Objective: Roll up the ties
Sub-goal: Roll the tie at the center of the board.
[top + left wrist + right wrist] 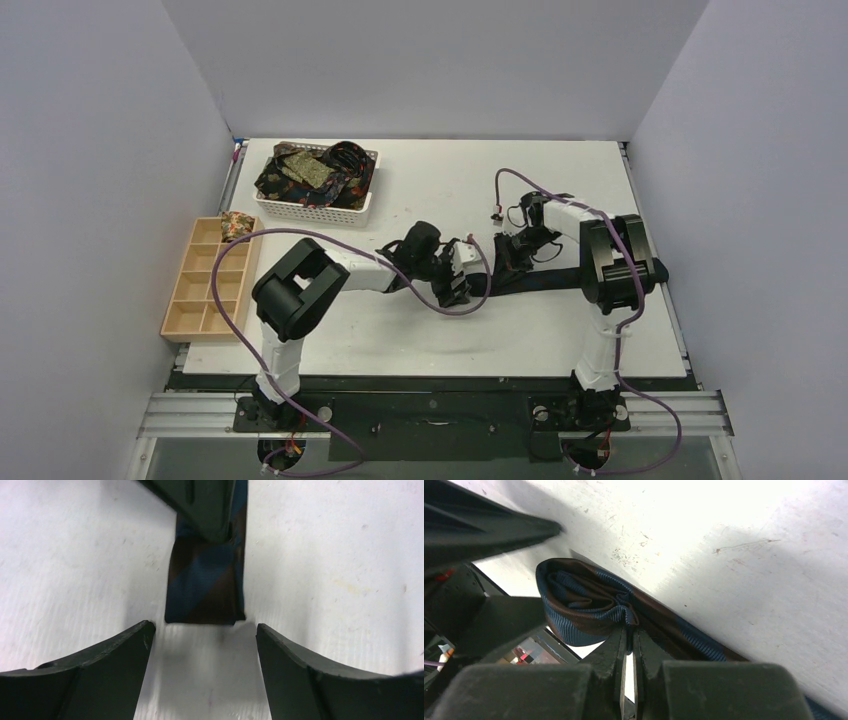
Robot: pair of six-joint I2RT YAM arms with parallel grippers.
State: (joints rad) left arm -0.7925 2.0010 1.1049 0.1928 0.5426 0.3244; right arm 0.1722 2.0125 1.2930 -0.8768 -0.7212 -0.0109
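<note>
Scuffed white table (520, 180), plain grey walls on three sides. The striped tie (205, 587), blue and brown, lies mid-table. The right gripper (629, 642) is pinched tight on its folded end, fabric bunched at the tips. Facing it, the left gripper (205, 630) gapes wide, just short of that end. Far left, there's a white basket (320, 212) heaped with ties (310, 172) and a wooden tray (190, 318) holding one patterned roll (236, 224).

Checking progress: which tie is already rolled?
The patterned one at the wooden tray's far end; basket ties lie loose, the striped tie unrolled on the table.
</note>
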